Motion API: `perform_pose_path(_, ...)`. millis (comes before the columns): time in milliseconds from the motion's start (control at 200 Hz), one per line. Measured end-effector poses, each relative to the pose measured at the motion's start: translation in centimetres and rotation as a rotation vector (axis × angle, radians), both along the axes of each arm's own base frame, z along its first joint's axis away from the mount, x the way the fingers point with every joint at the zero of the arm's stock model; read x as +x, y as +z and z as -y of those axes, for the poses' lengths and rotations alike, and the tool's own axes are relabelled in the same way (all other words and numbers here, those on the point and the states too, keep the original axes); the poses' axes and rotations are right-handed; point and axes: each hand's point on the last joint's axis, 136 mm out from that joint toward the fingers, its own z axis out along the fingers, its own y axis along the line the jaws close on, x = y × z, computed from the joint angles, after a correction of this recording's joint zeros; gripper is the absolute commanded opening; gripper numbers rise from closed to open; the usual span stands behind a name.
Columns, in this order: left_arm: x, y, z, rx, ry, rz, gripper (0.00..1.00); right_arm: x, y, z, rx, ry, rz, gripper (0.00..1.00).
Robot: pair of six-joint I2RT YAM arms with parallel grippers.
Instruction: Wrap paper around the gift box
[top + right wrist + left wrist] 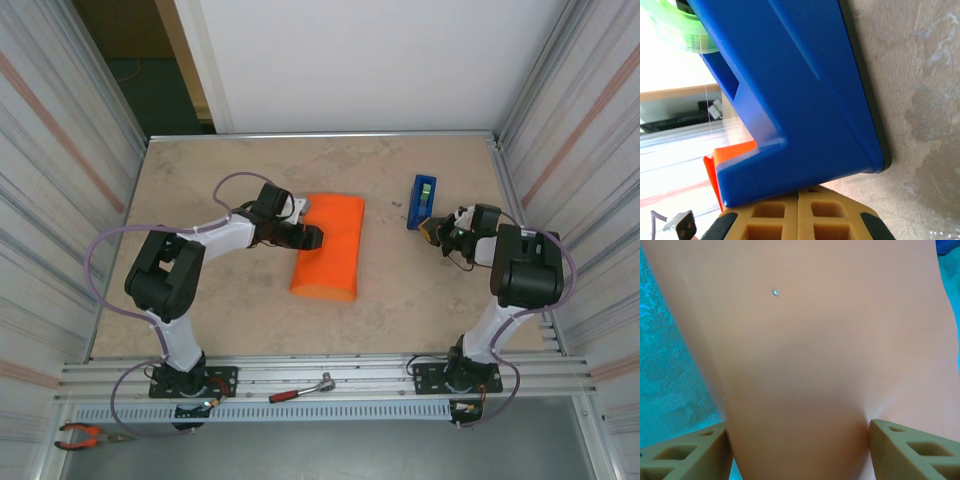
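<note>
Orange paper (330,245): one flat folded bundle mid-table, long edges running near to far. The left gripper (308,238) is at its left edge, jaws part open astride it in the left wrist view. One blue tape dispenser (421,200) stands to the right, well apart from the bundle, with the right gripper (434,231) at its near end, pads pressed together and holding nothing; the table (220,180) is bare along the far wall, left side and near strip.
</note>
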Motion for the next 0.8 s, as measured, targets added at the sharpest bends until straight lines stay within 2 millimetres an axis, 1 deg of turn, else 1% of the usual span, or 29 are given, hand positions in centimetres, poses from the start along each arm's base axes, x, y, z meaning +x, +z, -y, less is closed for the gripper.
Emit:
perform_pose_path(225,0.0,0.0,0.0,0.001,0.0,0.001,0.69,0.2,-0.4,-1.0,0.023,0.018,-0.004,0.0)
perform_pose_path(271,0.0,0.0,0.0,0.001,0.0,0.001,0.68,0.2,-0.9,-1.5,0.018,0.021,-0.017,0.0)
perform_pose_path(356,0.0,0.0,0.0,0.001,0.001,0.0,0.68,0.0,-2.5,-2.6,0.002,0.034,-0.052,0.0)
perform_pose_path(496,0.0,0.0,0.3,-0.002,-0.007,0.009,0.69,0.2,-2.5,-2.5,-0.005,0.028,-0.051,0.0)
perform_pose_path(671,0.0,0.0,0.5,0.0,-0.012,0.016,0.69,-0.1,-2.0,-2.6,-0.009,0.028,-0.062,0.0)
perform_pose_path(727,0.0,0.0,0.5,0.0,-0.012,0.016,0.69,-0.3,-1.4,-2.8,-0.013,0.032,-0.064,0.0)
perform_pose_path(802,0.0,0.0,0.5,0.0,-0.012,0.016,0.68,-0.6,0.2,-3.3,-0.033,0.056,-0.047,0.0)
